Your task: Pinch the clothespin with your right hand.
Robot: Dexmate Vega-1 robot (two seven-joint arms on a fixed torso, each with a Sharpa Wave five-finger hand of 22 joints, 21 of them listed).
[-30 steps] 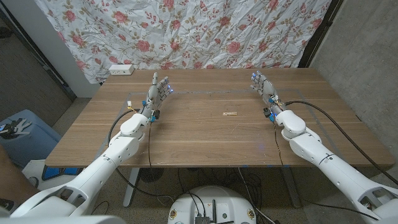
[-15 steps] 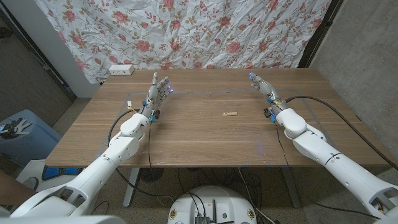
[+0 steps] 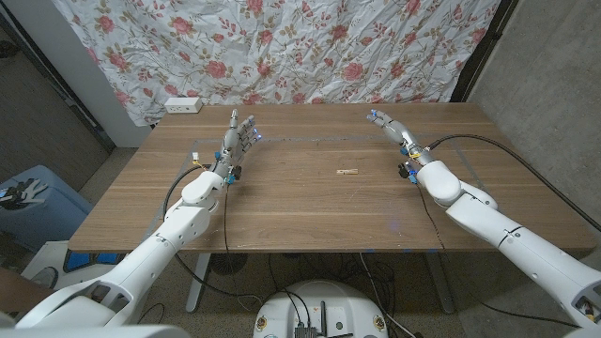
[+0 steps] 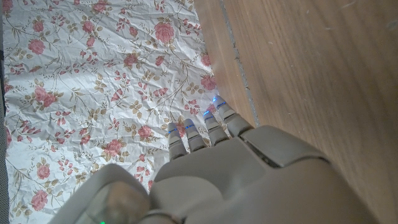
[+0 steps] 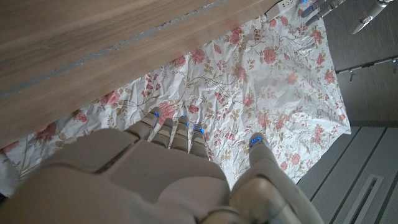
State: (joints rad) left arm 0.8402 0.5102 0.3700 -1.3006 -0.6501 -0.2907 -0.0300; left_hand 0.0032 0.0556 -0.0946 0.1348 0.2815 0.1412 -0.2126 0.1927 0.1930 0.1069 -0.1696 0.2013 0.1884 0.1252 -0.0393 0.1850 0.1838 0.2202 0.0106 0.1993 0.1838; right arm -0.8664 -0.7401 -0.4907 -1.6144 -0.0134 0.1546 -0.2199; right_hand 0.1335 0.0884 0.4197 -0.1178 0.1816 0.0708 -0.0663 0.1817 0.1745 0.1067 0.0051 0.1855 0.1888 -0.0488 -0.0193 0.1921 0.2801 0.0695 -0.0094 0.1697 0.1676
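My head camera looks down over the table (image 3: 300, 202); both wrist cameras sit close behind their hands, sharing the floral cloth (image 4: 93, 81).

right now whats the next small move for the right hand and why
Probably swing the right hand toward the robot's left and down to the clothespin. The clothespin lies untouched on the table, nearer the robot than the hand and to its left. The hand holds nothing, fingers apart, so it should close the gap before pinching.

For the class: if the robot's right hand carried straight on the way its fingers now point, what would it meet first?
Probably the floral cloth behind the table. The right hand points toward the far edge, and the clothespin lies off that line, nearer the robot. Depth is uncertain.
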